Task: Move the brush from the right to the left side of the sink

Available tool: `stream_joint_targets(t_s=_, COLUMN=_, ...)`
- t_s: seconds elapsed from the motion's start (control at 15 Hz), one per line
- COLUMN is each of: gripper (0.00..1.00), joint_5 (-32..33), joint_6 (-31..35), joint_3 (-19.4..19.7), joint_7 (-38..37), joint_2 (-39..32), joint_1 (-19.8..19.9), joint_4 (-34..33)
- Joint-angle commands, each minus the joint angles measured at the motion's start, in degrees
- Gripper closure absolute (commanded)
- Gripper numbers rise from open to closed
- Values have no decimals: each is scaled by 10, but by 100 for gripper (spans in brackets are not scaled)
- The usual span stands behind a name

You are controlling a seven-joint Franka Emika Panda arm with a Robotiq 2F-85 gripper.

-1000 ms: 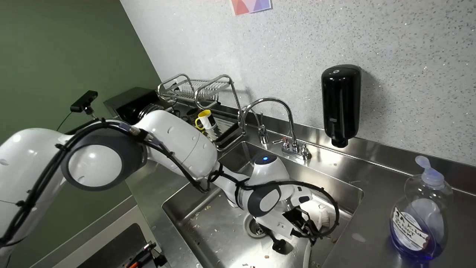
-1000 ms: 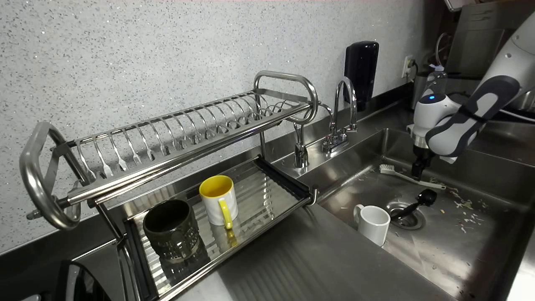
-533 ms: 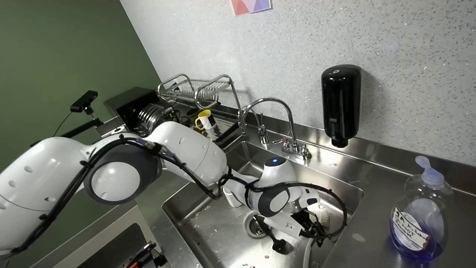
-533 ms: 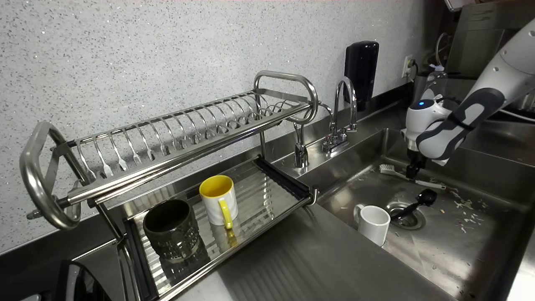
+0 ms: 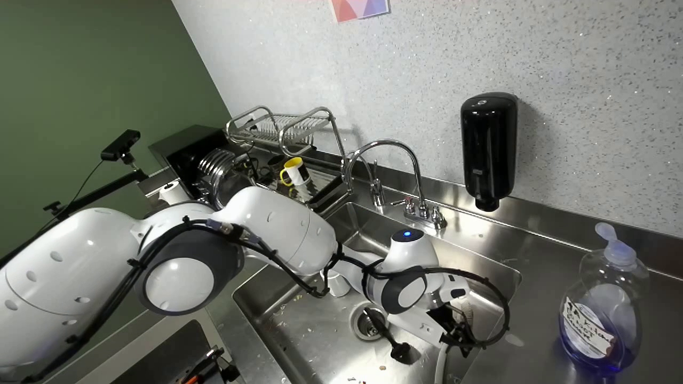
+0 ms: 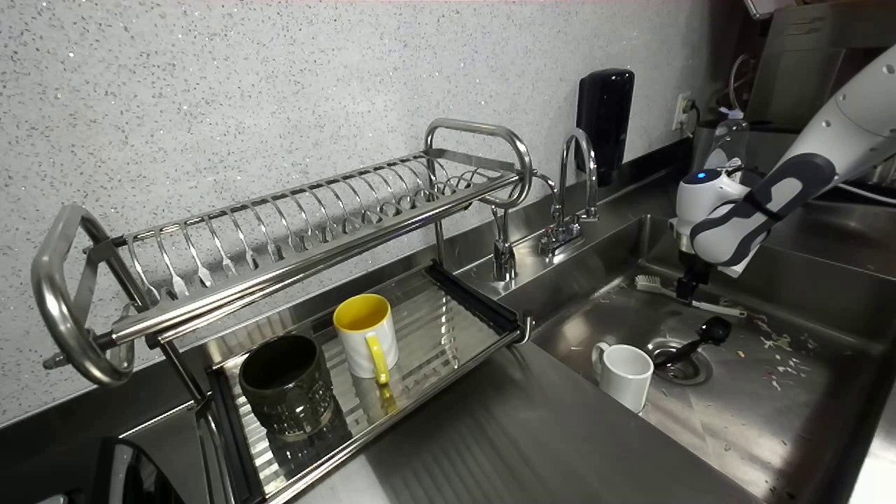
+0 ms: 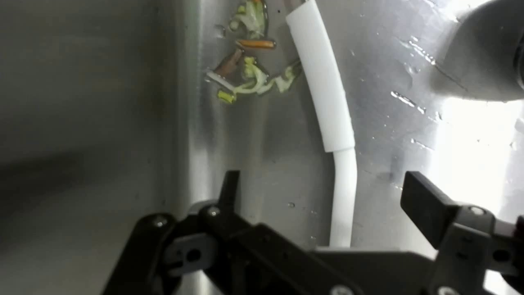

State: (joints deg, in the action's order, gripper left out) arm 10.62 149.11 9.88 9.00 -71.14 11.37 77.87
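- Brush (image 7: 339, 139) lies on the floor of the sink (image 6: 756, 413), along the end edge nearest the soap bottle (image 5: 603, 314), bristles toward the corner on the faucet (image 5: 421, 210) side.
- Gripper (image 7: 321, 180) hangs over the handle, jaws spread wide; in the wrist view the handle runs between them, apart from both.
- Its height above the brush cannot be told from these views.
- Food scraps (image 7: 254, 78) lie beside the handle's end, near the foot of the sink wall.
- Drain (image 5: 355, 322) sits out from the edges, with a black utensil (image 6: 714, 330) lying partly over it.
- White mug (image 6: 626, 378) stands upright near the drain, on the side toward the drying rack (image 6: 315, 255).
- Lower tray (image 6: 437, 336) of the rack bears a dark mug (image 6: 287, 392) by the end edge farthest from the sink, and a yellow-and-white mug (image 6: 364, 343) beside it, nearer the sink.
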Motion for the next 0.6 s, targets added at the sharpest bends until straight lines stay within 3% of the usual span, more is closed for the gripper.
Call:
stream_joint_targets(t_s=0.0, gripper=2, joint_5=-5, joint_6=-36, joint_3=-14, joint_7=19, joint_2=-25, joint_1=12, joint_4=-47)
stream_joint_targets(t_s=0.07, gripper=26, joint_5=-5, joint_6=-39, joint_3=-15, joint_7=20, joint_2=-29, joint_1=12, joint_4=-52)
stream_joint_targets(t_s=0.2, gripper=31, joint_5=-5, joint_6=-46, joint_3=-15, joint_7=20, joint_2=-38, joint_1=12, joint_4=-63)
stream_joint_targets(t_s=0.53, gripper=72, joint_5=-4, joint_6=-58, joint_3=-14, joint_7=17, joint_2=-47, joint_1=9, joint_4=-81)
